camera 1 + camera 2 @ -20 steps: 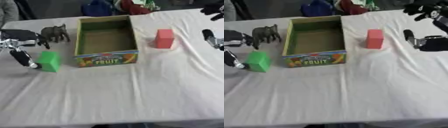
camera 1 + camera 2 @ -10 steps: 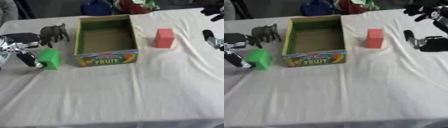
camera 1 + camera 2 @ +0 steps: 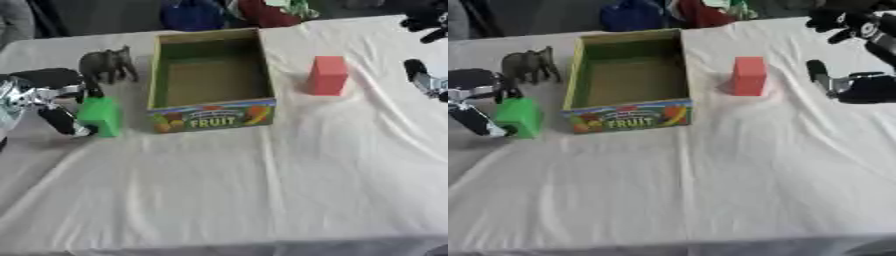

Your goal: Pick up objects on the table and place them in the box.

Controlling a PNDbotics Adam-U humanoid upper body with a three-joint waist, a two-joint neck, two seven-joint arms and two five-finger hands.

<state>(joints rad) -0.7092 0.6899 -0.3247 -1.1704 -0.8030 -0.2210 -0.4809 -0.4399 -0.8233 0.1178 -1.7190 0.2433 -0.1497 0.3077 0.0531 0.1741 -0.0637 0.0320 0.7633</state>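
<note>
The left hand [image 3: 54, 102] is right up against the green block [image 3: 100, 116], with one finger behind it and another low on its left side, so it seems to pinch it. The block stands tall. The box [image 3: 210, 112] is just to its right. Farther right stands the red block [image 3: 328, 75], nearer the right hand [image 3: 859, 85], whose fingers look spread.

Staged test setup, white cloth-covered table [image 3: 262, 190], toy props, bags heaped [image 3: 227, 12] behind
</note>
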